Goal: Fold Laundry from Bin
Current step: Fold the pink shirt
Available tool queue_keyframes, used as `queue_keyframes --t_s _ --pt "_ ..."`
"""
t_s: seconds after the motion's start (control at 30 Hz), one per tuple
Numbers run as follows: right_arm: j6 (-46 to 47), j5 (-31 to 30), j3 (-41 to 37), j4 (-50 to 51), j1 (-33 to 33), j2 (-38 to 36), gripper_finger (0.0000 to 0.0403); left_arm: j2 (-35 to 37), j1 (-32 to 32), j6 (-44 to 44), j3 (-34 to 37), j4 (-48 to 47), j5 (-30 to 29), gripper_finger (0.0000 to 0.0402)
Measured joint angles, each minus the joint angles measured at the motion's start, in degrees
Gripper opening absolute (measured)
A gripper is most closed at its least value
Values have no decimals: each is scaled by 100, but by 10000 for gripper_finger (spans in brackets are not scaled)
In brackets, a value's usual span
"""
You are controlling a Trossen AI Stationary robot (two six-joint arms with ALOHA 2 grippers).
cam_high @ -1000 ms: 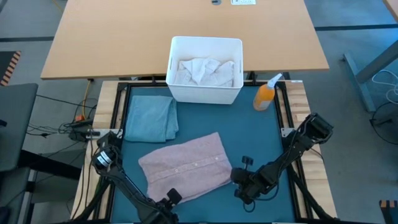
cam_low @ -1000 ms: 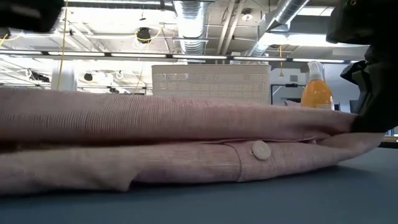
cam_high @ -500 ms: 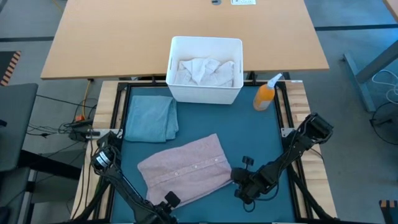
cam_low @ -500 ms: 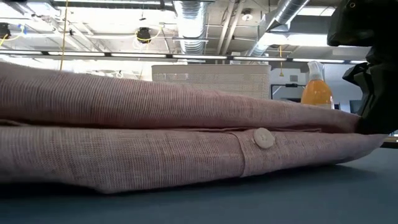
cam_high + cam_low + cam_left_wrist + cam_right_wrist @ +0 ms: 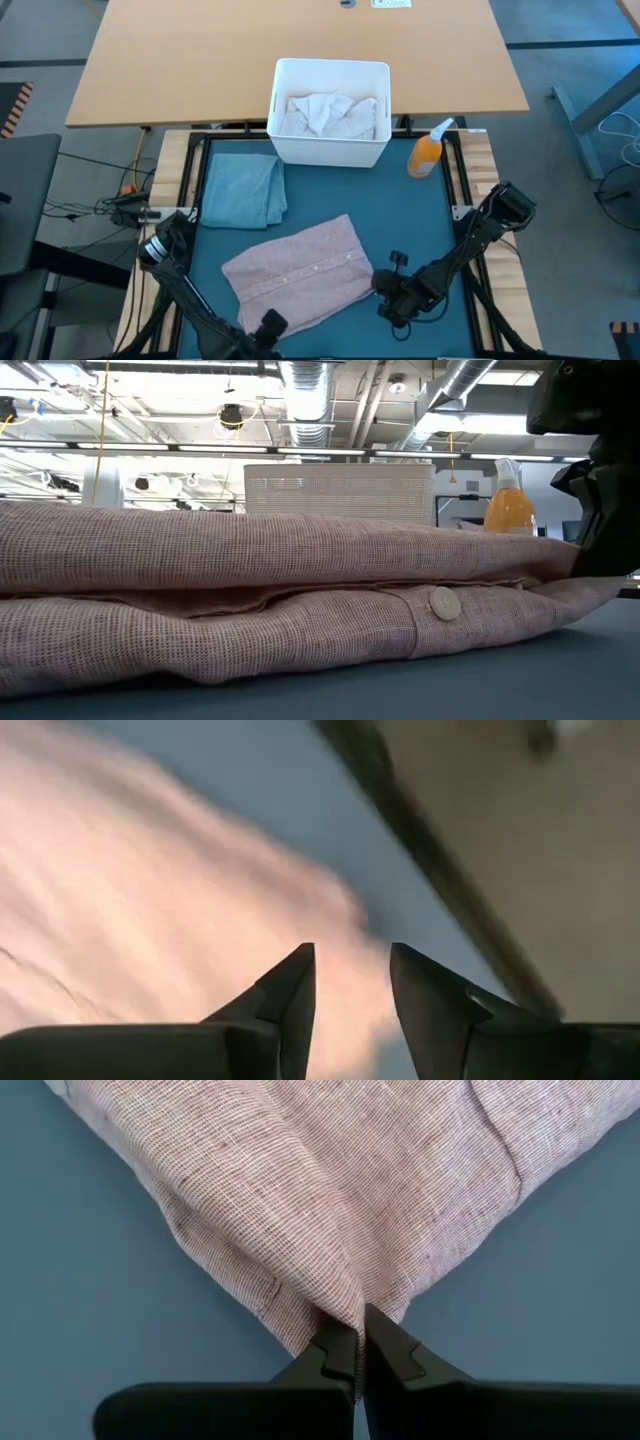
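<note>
Folded shirt (image 5: 300, 268) lay on the counter's mat (image 5: 420, 215). Right gripper (image 5: 357, 1342) pinched its corner; left gripper (image 5: 350, 982) was released beside its near edge. A one-sided pull could undo the fold.

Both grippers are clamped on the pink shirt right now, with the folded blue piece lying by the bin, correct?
Not quite: only the right gripper is clamped on the pink shirt. The left wrist view shows the left gripper open, holding nothing. The folded blue piece does lie by the bin.
</note>
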State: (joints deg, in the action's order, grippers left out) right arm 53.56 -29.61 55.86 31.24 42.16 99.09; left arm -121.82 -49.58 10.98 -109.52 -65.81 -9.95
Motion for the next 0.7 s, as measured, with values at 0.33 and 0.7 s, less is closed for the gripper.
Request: queue_keyframes --t_s 0.33,0.7 --pt "-264 407 0 -84 137 0 30 117 619 51 2068 3321 1622 83" --pt "-944 1319 963 579 126 -110 95 778 774 113 3272 4943 2259 22"
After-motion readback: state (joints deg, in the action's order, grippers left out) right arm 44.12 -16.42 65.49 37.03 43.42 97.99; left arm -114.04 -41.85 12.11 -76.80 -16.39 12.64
